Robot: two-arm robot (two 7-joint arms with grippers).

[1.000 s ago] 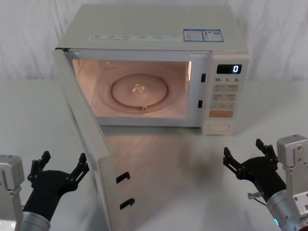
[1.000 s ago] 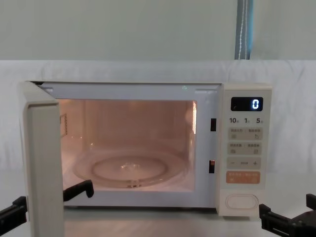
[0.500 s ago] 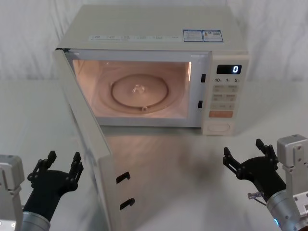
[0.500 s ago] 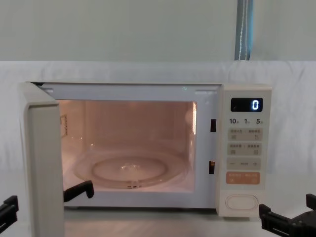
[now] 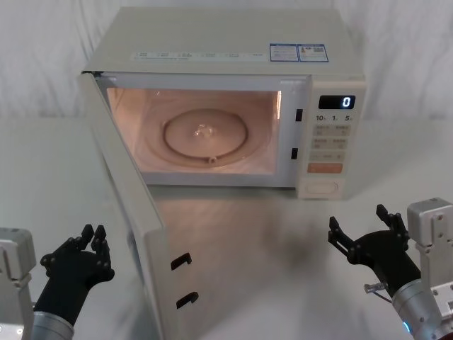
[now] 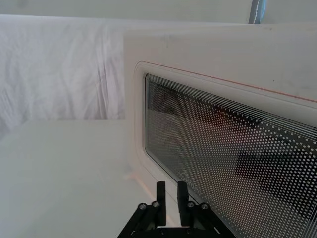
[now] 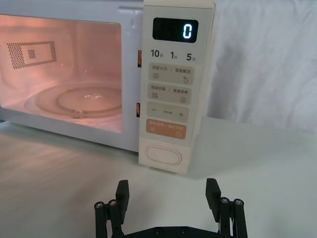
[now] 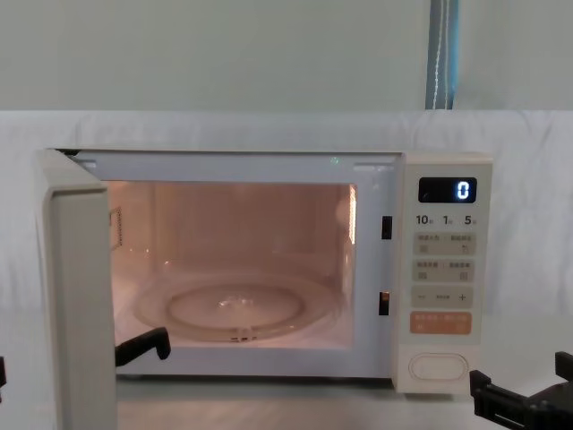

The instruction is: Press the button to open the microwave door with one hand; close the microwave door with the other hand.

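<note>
The microwave door point(image 5: 131, 212) stands swung wide open at the left of the head view, hinged on the microwave point(image 5: 226, 106) at upper centre, so we judge the button point(image 5: 322, 188) done and closing next. Our left end effector point(image 5: 95, 244), fingers together, sits at lower left just outside the door's outer face; we should push flat on that panel, near its free edge, sweeping steadily until it latches. Inside, the lit cavity holds only the glass turntable point(image 5: 205, 134); our right end effector point(image 5: 361, 225) waits spread apart at lower right over the tabletop point(image 5: 283, 248).
</note>
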